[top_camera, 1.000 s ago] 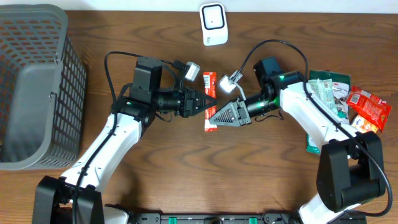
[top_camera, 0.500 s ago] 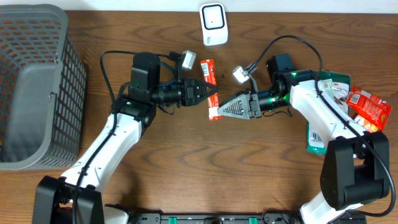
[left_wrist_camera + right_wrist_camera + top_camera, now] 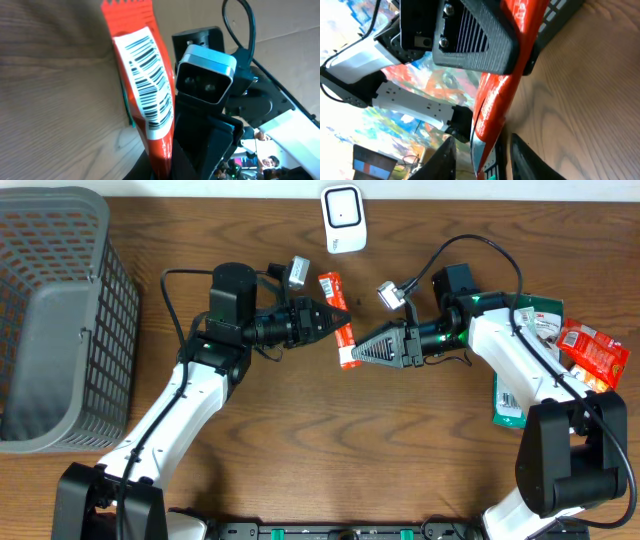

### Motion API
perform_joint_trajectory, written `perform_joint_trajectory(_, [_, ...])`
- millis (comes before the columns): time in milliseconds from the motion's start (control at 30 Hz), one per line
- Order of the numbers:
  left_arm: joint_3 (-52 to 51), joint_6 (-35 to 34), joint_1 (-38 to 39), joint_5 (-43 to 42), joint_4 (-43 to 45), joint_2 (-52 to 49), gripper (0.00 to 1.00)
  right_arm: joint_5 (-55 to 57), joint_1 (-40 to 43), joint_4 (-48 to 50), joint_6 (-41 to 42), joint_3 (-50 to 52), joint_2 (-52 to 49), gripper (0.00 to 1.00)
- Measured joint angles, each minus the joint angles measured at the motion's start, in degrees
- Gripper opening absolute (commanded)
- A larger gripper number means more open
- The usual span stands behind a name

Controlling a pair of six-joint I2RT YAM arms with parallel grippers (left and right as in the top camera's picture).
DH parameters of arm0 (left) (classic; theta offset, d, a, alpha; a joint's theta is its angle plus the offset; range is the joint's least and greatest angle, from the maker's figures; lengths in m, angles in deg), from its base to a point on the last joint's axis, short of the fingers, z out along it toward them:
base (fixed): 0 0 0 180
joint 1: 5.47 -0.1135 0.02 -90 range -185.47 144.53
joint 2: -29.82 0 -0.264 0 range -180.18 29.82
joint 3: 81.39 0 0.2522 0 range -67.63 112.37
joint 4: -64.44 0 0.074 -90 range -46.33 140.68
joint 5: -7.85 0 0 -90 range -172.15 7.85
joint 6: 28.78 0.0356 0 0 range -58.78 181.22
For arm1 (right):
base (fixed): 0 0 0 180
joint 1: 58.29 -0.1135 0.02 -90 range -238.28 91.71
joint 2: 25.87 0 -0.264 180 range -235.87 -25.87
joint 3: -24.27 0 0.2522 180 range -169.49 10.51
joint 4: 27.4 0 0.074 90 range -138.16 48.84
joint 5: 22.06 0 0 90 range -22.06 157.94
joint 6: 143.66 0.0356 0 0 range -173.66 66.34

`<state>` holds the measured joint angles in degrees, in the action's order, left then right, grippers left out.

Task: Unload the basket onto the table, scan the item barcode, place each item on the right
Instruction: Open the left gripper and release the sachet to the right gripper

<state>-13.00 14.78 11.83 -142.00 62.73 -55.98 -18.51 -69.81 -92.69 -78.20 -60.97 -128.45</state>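
Observation:
The item is a red wrapped bar (image 3: 331,288) with a white barcode label, held upright-slanted above the table's middle. In the left wrist view the barcode on the bar (image 3: 145,85) faces the camera. My left gripper (image 3: 343,322) is shut on the bar, and its jaws pinch the bar's middle. My right gripper (image 3: 350,358) is at the bar's near end. In the right wrist view its fingers (image 3: 482,145) stand either side of the bar (image 3: 495,100), with a gap showing on the left side. A white scanner (image 3: 343,218) stands at the back edge.
A grey mesh basket (image 3: 60,320) fills the far left. Snack packets (image 3: 560,330) and a green packet (image 3: 510,395) lie at the right under the right arm. Cables loop above both wrists.
The left gripper has carried the bar farther back toward the scanner. The right gripper has shifted right and stays at the bar's near end.

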Motion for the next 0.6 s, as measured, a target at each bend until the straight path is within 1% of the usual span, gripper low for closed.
perform_joint_trajectory(500, [0.0, -1.4, 0.0, 0.0, 0.6, 0.0, 0.07, -0.6, -1.5, 0.0, -0.4, 0.0, 0.0, 0.23])
perform_joint_trajectory(567, [0.0, -1.4, 0.0, 0.0, 0.6, 0.0, 0.07, -0.6, -1.8, 0.0, -0.5, 0.0, 0.0, 0.18])
perform_joint_trajectory(600, [0.0, -1.4, 0.0, 0.0, 0.6, 0.0, 0.07, -0.6, -1.9, 0.0, -0.6, 0.0, 0.0, 0.15])
